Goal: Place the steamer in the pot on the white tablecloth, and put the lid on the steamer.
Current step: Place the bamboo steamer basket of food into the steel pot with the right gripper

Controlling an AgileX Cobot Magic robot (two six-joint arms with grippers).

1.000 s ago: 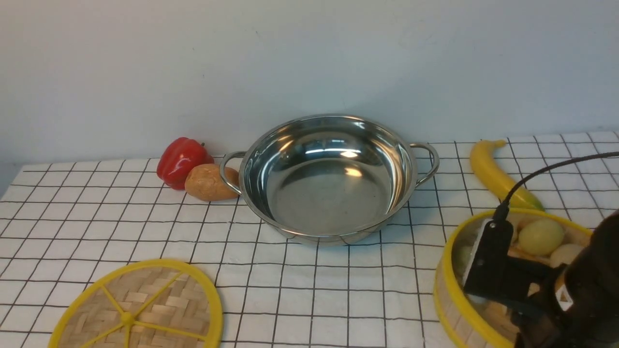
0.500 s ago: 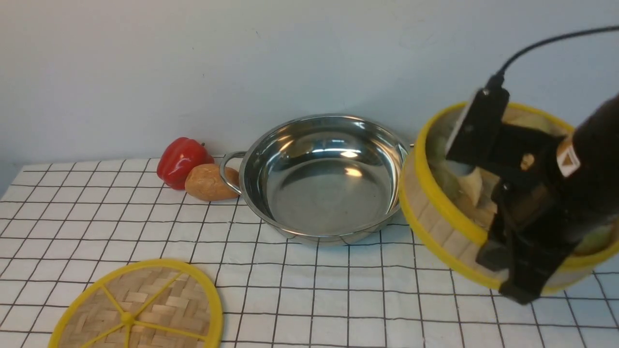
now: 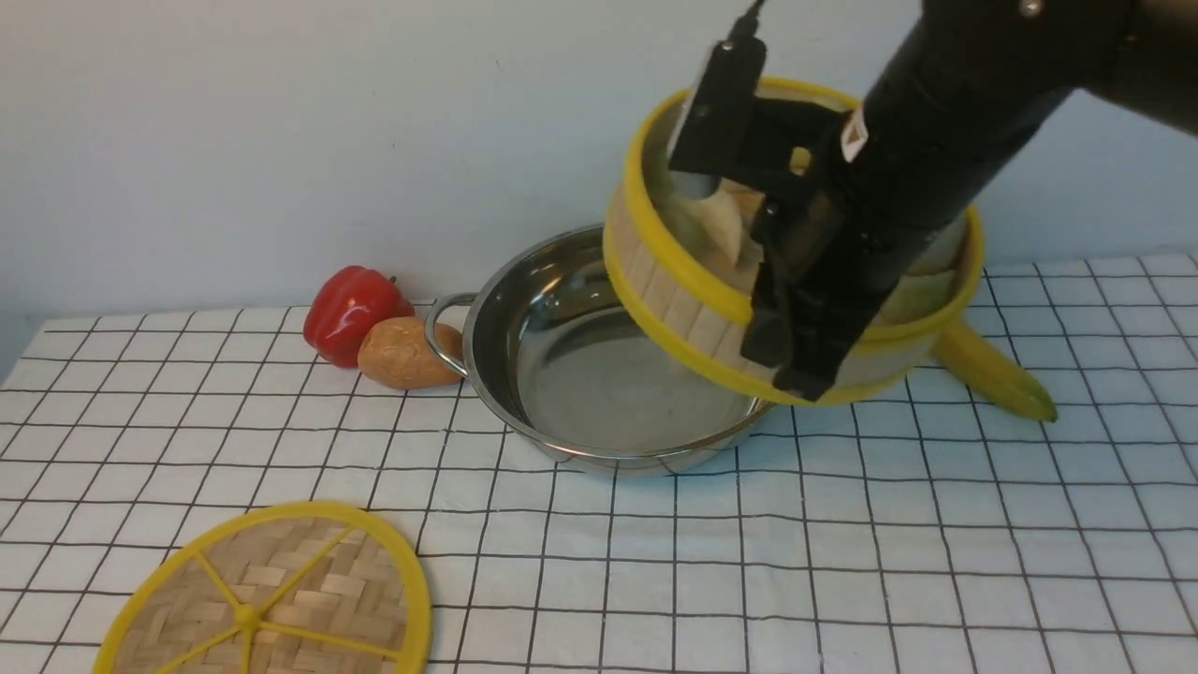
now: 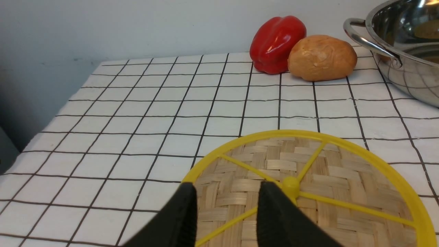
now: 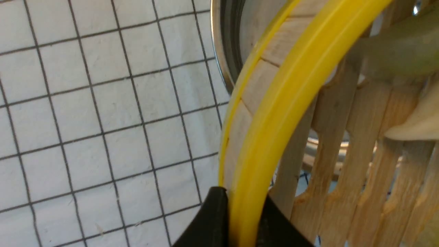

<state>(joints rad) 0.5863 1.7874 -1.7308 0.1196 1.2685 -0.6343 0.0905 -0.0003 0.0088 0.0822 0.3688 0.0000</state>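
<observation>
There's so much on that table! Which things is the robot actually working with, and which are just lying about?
Part of the job:
steamer, held by the right gripper
pot
lid

Just lying about:
red pepper
potato
banana

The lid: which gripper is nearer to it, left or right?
Left. The left gripper is just above the lid; the right gripper is far off, gripping the steamer over the pot.

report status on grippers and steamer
Right gripper shut on steamer rim, steamer tilted in the air over right side of pot. Left gripper open above lid. Pot interior empty, nothing blocking.
</observation>
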